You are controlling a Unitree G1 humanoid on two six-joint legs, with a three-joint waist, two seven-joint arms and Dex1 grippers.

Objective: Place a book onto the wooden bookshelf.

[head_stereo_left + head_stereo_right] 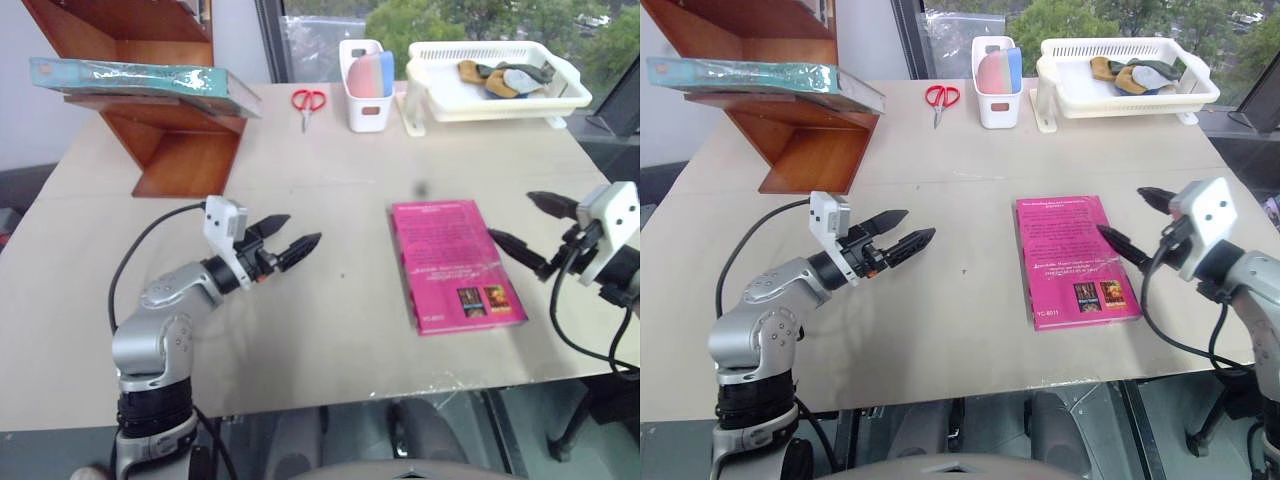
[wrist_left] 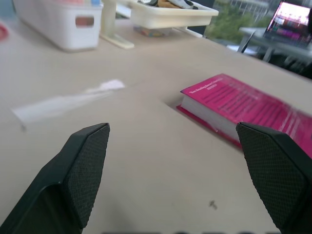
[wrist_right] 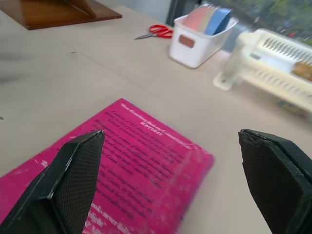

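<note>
Resting flat on a ledge of the wooden bookshelf (image 1: 150,120), the teal-green book (image 1: 135,80) lies long axis crosswise, well apart from both grippers. Left gripper (image 1: 282,243) is nearer; right gripper (image 1: 535,228) hovers beside the magenta-pink book (image 1: 455,262). Both fingers spread wide, holding nothing.

Glossy plastic wrap is covering the book (image 1: 140,80); the wooden bookshelf (image 1: 160,120) is showing smooth reddish-brown boards; the table (image 1: 330,330) is looking matt.

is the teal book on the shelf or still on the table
On the shelf: the book lies flat on a ledge of the wooden bookshelf, one end jutting past its edge. Both grippers are open, away from it.
</note>
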